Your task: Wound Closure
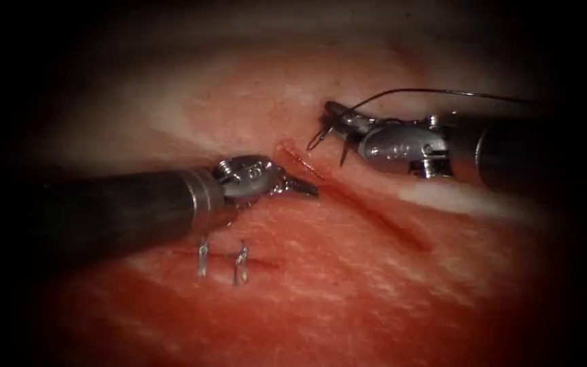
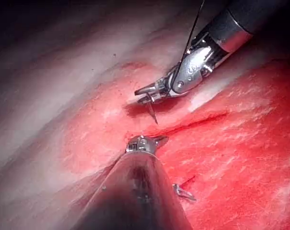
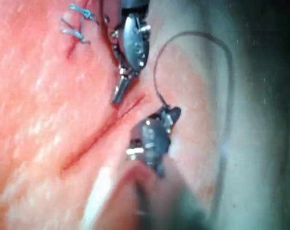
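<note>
Right tool (image 1: 334,126) grips needle (image 1: 343,153) right of cut (image 1: 368,204); left tool (image 1: 300,185) empty

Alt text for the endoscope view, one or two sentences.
The right tool holds the curved needle, thread trailing right, above the right side of the cut in the tissue. The left tool, shut and empty, points at the cut.

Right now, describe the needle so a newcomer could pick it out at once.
Start at the long cut running across the tissue, then go to its upper end, where the right tool comes in. The needle sits crosswise in its shut jaws, on the cut's right side, not in the tissue. Unlike the thin thread trailing away, it is short, dark, curved and pointed.
</note>
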Robot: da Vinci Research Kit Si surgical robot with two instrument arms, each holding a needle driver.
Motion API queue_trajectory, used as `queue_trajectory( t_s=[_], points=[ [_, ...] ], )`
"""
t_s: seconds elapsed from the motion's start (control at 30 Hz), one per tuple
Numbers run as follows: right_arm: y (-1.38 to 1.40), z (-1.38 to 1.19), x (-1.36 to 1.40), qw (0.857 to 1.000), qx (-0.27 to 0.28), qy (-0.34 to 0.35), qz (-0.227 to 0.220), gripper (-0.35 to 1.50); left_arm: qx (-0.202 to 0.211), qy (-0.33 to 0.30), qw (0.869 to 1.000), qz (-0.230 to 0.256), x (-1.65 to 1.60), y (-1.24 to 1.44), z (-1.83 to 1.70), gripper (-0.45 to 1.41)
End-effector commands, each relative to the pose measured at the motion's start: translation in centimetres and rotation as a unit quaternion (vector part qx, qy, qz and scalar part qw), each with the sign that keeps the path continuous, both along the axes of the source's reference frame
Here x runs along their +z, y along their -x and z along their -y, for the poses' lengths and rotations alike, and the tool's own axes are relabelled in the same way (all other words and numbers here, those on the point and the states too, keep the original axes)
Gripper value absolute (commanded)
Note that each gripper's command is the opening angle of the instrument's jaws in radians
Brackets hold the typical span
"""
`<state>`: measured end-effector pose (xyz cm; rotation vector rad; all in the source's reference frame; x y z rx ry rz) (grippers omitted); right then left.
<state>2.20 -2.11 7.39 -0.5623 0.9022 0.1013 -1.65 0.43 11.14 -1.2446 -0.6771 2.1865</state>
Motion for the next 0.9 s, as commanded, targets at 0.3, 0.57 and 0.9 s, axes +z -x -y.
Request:
queue_trajectory(
  t_s=[0.3,0.57,0.9],
  points=[
    [-0.09,0.04,0.11,0.999,-0.029,0.036,0.024,-0.35,0.001,-0.003,1.000,0.001,0.05,0.04,0.03,-0.35],
    [-0.12,0.13,0.17,0.998,-0.042,0.039,0.036,-0.35,0.001,-0.003,1.000,0.001,0.04,0.01,0.02,-0.35],
    [-0.15,0.42,0.38,0.998,-0.037,0.032,0.029,-0.35,-0.001,-0.002,1.000,-0.001,0.06,0.01,0.00,-0.37]
  ],
)
